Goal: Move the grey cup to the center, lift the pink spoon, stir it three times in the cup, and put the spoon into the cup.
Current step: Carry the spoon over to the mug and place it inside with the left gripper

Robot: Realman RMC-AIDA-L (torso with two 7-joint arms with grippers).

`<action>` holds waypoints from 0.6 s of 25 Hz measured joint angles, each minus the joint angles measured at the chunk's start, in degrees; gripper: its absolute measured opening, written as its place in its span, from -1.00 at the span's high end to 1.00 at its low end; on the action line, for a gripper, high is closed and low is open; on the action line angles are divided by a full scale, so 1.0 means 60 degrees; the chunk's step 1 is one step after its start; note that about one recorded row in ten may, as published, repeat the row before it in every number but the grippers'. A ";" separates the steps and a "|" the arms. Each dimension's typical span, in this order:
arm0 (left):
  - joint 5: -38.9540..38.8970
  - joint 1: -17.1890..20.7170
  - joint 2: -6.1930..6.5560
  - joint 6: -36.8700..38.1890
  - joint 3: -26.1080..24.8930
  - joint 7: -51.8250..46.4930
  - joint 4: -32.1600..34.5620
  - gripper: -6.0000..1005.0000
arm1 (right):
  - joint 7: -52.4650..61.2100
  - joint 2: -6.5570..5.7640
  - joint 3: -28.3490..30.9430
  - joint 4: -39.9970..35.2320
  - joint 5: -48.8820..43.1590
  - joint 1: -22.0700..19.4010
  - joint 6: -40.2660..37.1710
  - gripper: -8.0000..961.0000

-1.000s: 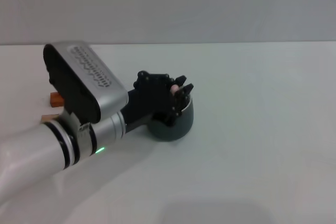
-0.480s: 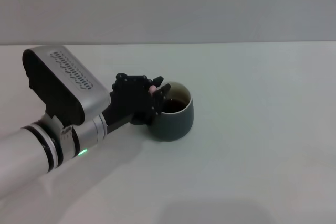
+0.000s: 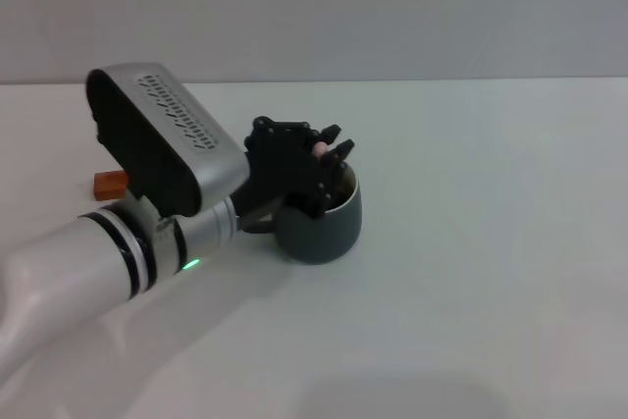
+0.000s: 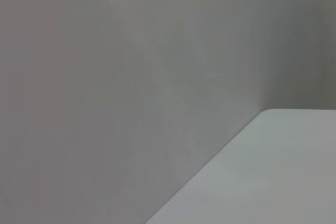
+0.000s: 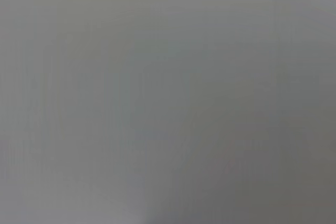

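Left claw (image 3: 329, 159) now directly over the grey cup (image 3: 324, 228), black fingers closed on the pink spoon (image 3: 320, 149), of which only a pale pink handle tip peeps out between them. Half a second ago sat off the cup's left rim with the dark liquid plainly showing; a second ago sat over the mouth much as now. So: out to the left, then back across, which reads as one sweep of the stirring. Which of the three stirs this is, impossible to say. Spoon bowl hidden behind the claw, so no telling whether dipped in the liquid or merely above it.

Cup itself unmoved across all three moments, standing on the white worktop (image 3: 491, 272) a little left of the middle, only its front wall, part of its handle and a sliver of cream rim visible past the claw. Placement step apparently done; release of the spoon into the cup not yet made.

Small reddish-brown block (image 3: 110, 183) at far left, partly behind the arm, well apart from the cup.

Right claw nowhere in view.
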 joint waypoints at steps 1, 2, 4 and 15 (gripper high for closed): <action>0.0000 0.0000 0.0000 0.0000 0.0000 0.0000 0.0000 0.42 | 0.0000 0.0000 0.0001 0.0001 0.0000 -0.0002 -0.0002 0.99; 0.0001 -0.0003 -0.0046 -0.0016 0.0031 0.0056 0.0009 0.42 | 0.0000 0.0000 0.0001 0.0001 0.0000 -0.0002 -0.0002 0.99; 0.0000 0.0076 -0.0231 -0.0031 0.0081 0.0207 0.0056 0.41 | 0.0000 0.0000 0.0000 0.0000 0.0000 -0.0002 -0.0003 0.99; 0.0001 0.1384 -0.1149 0.0022 -0.0634 0.1751 -0.0200 0.40 | 0.0000 0.0000 0.0000 -0.0014 0.0000 -0.0025 -0.0022 0.99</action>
